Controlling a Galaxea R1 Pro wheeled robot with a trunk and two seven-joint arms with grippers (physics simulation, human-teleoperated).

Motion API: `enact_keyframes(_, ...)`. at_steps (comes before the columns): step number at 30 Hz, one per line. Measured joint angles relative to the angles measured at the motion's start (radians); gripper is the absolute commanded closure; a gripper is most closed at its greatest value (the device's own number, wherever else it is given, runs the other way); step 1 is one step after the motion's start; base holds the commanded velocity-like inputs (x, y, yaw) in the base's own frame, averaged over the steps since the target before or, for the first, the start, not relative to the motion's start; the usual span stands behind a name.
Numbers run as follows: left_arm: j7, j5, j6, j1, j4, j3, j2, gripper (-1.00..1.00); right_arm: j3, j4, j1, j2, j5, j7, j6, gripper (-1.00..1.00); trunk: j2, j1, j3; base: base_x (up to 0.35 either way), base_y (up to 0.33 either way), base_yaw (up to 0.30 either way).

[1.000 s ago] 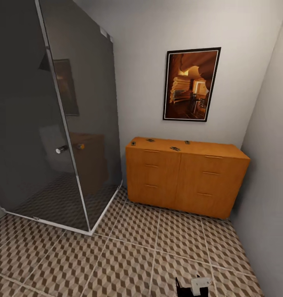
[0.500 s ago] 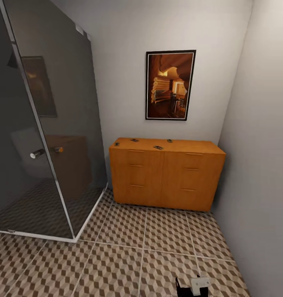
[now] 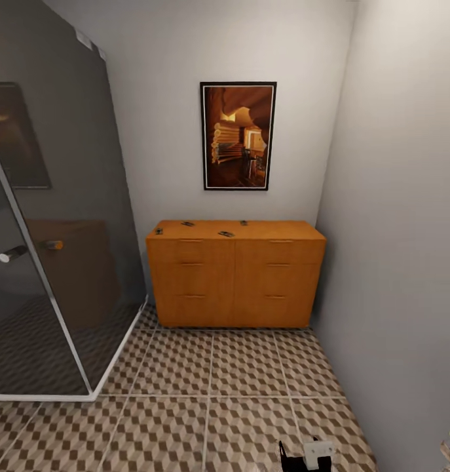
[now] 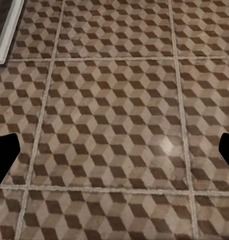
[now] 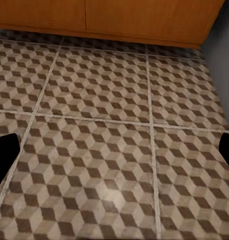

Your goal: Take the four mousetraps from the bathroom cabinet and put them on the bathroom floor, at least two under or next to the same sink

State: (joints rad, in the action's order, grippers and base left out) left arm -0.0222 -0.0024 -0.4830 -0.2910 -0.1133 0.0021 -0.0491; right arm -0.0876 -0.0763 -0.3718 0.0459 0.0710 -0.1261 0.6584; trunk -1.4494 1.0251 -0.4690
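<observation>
At twelve o'clock, four mousetraps [image 3: 226,233] lie on the cabinet [image 3: 235,278] top. Left gripper [image 4: 114,155] and right gripper [image 5: 114,152] hang wide open over bathroom floor [image 3: 211,393].

Lighting: soft, even and moderately dim, with no lamp in view. White walls [image 3: 395,196] grade from pale grey to darker grey toward the corner.

Shadows: a faint dark band under the cabinet [image 3: 234,275] and along its wall side.

Glare: pale sheen patches on the bathroom floor [image 4: 114,125] in both wrist views; the smoked shower glass [image 3: 48,262] carries dim reflections (the cabinet and the framed picture [image 3: 238,136]).

Sharpness: rendered frames, slightly soft throughout; the mousetraps [image 3: 226,233] read as small dark flecks.

Distortion: wide-angle lean of verticals at the head view's edges.
</observation>
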Motion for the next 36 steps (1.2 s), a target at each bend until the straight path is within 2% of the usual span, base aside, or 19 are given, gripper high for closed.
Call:
enact_keyframes(10,0.000,0.000,0.000,0.000,-0.001,0.000,0.000,-1.00,0.000,0.000,0.000,0.000,0.000,0.000,-0.001,-1.00,0.000,0.000,0.000,0.000,0.000,-0.164)
enact_keyframes(36,0.000,0.000,0.000,0.000,0.000,0.000,0.000,-1.00,0.000,0.000,0.000,0.000,0.000,0.000,0.000,-1.00,0.000,0.000,0.000,0.000,0.000,-0.008)
